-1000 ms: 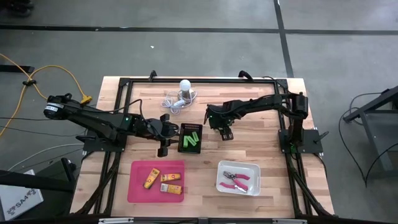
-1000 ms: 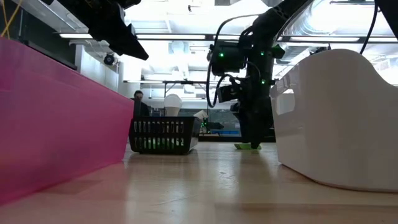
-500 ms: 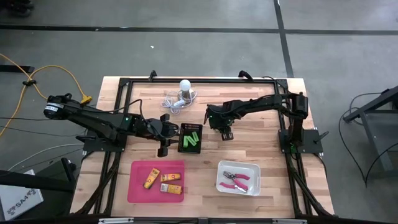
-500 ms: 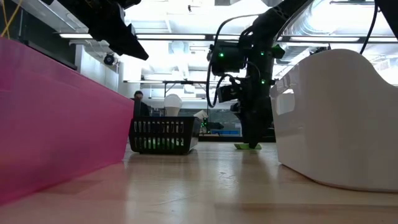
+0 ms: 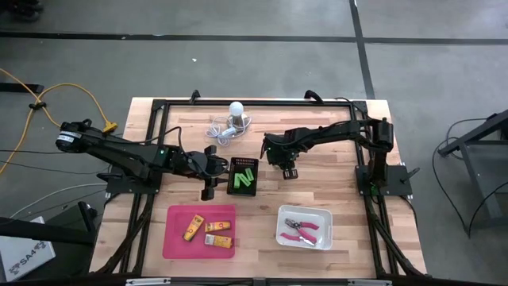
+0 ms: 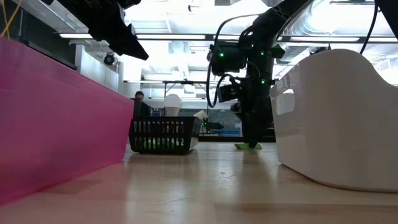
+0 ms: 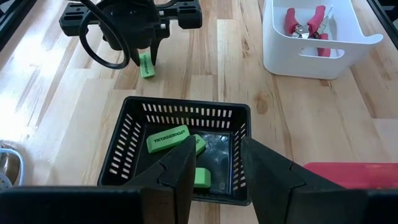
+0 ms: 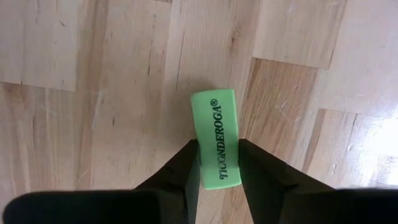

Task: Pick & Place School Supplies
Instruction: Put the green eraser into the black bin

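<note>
Erasers first: one green eraser [image 8: 217, 139] lies flat on bare bench [image 5: 333, 191] right of the black basket [image 5: 243, 177], and the right gripper [image 8: 217, 163] stands over it with both fingers pressed to its long sides, grasping it. Open wood lies all round that spot. Three more green erasers [image 7: 166, 139] sit inside the basket. The left gripper [image 7: 214, 165] hovers just left of the basket, fingers partly apart and seemingly grasping nothing. Near the front edge, the pink tray [image 5: 176, 235] holds three orange pieces [image 5: 208, 230]; the white bin [image 5: 305, 226] holds the pink-handled tool [image 5: 300, 230].
</note>
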Available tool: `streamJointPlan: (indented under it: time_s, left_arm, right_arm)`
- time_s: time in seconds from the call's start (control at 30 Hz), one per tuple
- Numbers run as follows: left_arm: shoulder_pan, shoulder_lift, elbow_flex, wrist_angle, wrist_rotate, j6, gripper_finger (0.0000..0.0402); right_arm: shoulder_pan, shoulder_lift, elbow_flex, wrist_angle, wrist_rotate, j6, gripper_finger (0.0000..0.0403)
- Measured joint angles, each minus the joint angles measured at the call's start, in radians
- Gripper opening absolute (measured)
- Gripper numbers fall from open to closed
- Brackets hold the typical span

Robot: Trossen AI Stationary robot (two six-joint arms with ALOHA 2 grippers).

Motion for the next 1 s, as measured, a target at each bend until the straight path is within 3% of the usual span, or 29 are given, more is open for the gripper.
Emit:
streamJointPlan:
  time_s: [0.7,1.0]
  left_arm:
    - [0.000,0.000,0.000,0.000,0.000,0.000,0.0124]
    - [0.000,0.000,0.000,0.000,0.000,0.000,0.0124]
  right_arm:
    - [0.008,-0.022,0.000,-0.011,-0.028,0.000,0.0090]
    - [0.054,-0.064,0.007,-0.013,0.018,0.029,0.0090]
